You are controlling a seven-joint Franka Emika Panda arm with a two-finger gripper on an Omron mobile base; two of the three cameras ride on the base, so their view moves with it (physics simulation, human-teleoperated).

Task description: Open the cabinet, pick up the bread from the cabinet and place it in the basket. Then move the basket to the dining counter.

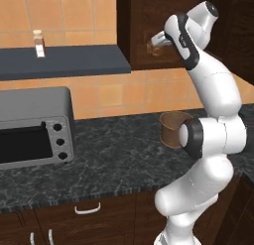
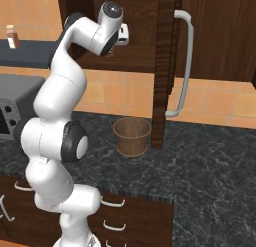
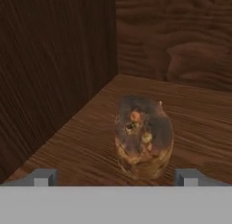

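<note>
While the cabinet (image 2: 145, 21) is standing open with its door (image 2: 167, 66) swung out edge-on toward us, we are reaching our arm up into its lower shelf. In the right base view the door and its long silver handle (image 2: 184, 66) are standing just right of the basket and screening part of the cabinet's inside. Below, the black speckled worktop (image 2: 200, 161) is carrying the basket (image 2: 132, 136), which is sitting upright and apart from the door's lower edge; in the left base view our own forearm is covering its right half. Further left, a grey toaster oven (image 1: 34, 127) is resting on the same worktop, cut off by the frame's edge, and a dark wall shelf (image 1: 64, 60) above it is holding a small spice jar (image 1: 38, 43). In the hand view the bread (image 3: 144, 137) is lying on the cabinet's wooden floor near the left wall, looking blurred and mottled. Our fingers (image 3: 41, 177) are spread wide, one on each side of the roll and apart from it, gripping nothing; our gripper (image 3: 115, 177) is sitting just in front of it.
</note>
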